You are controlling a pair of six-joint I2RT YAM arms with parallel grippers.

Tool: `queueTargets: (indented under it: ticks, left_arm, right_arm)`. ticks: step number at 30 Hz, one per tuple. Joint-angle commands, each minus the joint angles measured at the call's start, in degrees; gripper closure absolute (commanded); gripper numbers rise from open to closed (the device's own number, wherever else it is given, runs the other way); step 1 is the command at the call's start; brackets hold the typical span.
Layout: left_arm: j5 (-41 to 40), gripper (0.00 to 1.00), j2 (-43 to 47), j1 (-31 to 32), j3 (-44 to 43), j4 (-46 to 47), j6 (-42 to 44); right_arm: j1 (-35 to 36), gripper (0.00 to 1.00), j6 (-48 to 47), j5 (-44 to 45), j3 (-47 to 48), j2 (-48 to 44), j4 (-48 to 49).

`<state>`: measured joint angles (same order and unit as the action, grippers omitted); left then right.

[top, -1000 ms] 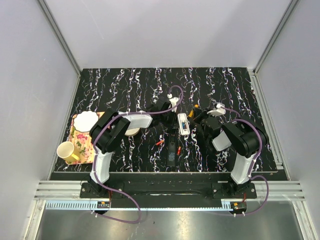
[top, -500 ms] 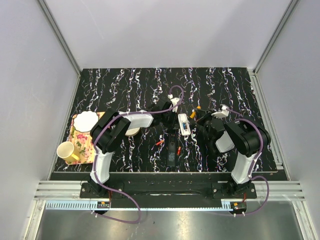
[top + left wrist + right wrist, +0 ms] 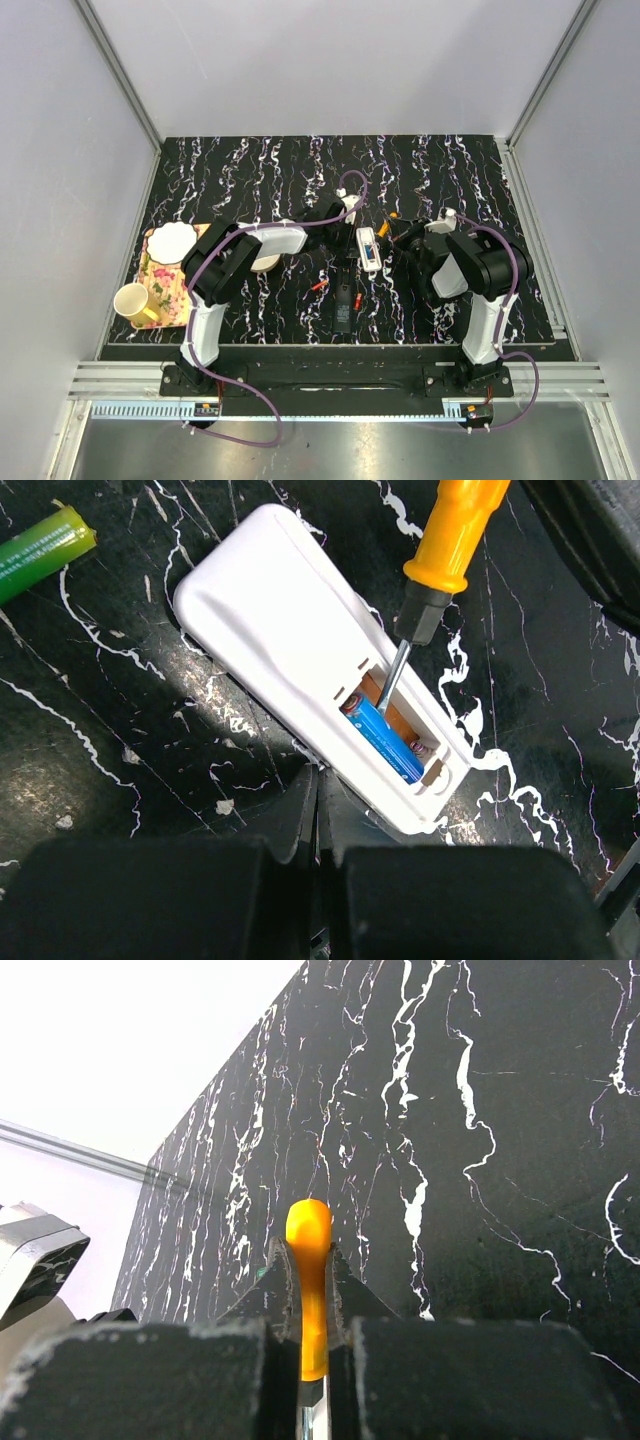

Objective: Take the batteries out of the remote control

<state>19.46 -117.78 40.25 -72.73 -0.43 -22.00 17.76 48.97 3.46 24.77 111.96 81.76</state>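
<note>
The white remote control (image 3: 300, 640) (image 3: 368, 250) lies slot-up on the black marbled table. A blue battery (image 3: 384, 742) sits in its slot, with a bare bay beside it. A green battery (image 3: 40, 550) lies loose on the table at the upper left of the left wrist view. My right gripper (image 3: 310, 1260) (image 3: 405, 232) is shut on an orange-handled screwdriver (image 3: 309, 1225) (image 3: 455, 530). The screwdriver's metal tip (image 3: 392, 685) reaches into the slot next to the blue battery. My left gripper (image 3: 318, 775) (image 3: 352, 238) is shut and empty, its tips against the remote's long side.
A black oblong object (image 3: 343, 312) and two small red pieces (image 3: 320, 285) lie in front of the remote. At the left stand a yellow mug (image 3: 133, 302), a floral mat (image 3: 165, 278), a white dish (image 3: 172, 240) and a beige disc (image 3: 265, 262).
The right arm's elbow has shifted slightly left and back, tilting the screwdriver, whose tip stays at the remote. The left arm and remote have not moved.
</note>
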Motion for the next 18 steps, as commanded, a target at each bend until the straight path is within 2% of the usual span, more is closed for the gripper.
queueTargets:
  ticks: [1,18]
  left_arm:
    - [2.6,1.0,-2.63,1.41,-2.59,1.22,-0.06]
    - [1.89,1.0,-3.6,1.15,-4.17,0.51,0.99]
  right_arm:
    - [1.14,1.0,2.18,-6.63,-0.43,1.07,7.8]
    - [-3.08,1.0,11.94,-15.76,3.61,8.71,7.8]
